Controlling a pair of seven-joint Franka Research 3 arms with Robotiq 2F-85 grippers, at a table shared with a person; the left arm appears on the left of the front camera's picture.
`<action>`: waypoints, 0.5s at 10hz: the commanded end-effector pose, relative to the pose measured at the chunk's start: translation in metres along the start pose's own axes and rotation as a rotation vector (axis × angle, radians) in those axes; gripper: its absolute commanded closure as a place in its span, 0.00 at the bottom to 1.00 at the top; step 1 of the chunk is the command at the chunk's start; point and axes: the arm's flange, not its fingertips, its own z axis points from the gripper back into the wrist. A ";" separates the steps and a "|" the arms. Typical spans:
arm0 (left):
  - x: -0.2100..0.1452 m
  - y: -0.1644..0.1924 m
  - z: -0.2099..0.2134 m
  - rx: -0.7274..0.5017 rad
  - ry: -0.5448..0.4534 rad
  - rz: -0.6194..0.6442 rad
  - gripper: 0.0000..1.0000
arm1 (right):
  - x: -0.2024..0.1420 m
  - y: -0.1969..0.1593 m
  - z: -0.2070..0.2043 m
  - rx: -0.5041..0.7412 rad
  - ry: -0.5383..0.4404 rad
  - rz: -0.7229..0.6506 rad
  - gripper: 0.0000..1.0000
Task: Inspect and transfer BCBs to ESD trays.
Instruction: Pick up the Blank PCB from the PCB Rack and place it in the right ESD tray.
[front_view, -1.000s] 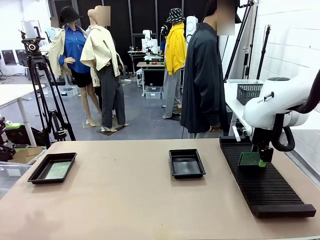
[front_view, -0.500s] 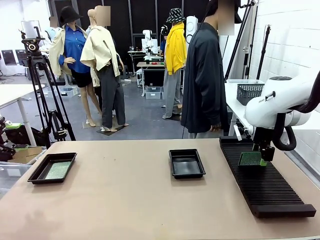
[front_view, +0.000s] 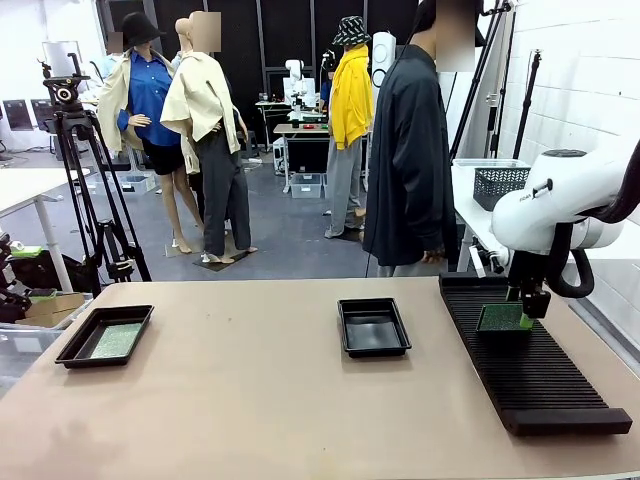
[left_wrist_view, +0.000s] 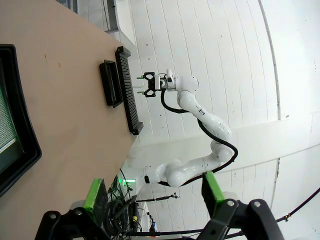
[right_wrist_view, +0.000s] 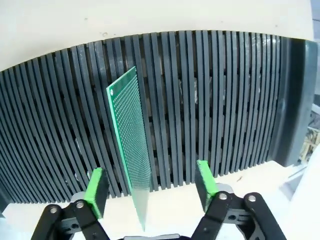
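Your right hand (right_wrist_view: 150, 181) straddles the thin green perforated circuit board (right_wrist_view: 131, 150) standing on edge in the black ribbed slotted rack (right_wrist_view: 225, 100), spread wide, gripping nothing; likely light, stiff, slick, so pinch both faces near its top edge

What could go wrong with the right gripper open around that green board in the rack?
The right gripper is open, pads clear of the board, which stands in the rack; closing unevenly could tip it. A crooked lift might snag it there. A loose hold could drop it before the middle tray.
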 end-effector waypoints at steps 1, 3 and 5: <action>0.001 -0.002 0.001 -0.001 -0.003 -0.006 0.00 | -0.004 -0.003 0.002 0.008 -0.042 0.017 0.33; 0.001 -0.002 0.001 -0.001 -0.003 -0.006 0.00 | -0.004 -0.007 0.003 0.025 -0.058 0.020 0.51; 0.001 -0.002 0.001 -0.001 -0.003 -0.006 0.00 | -0.007 -0.014 0.004 0.037 -0.078 0.014 0.67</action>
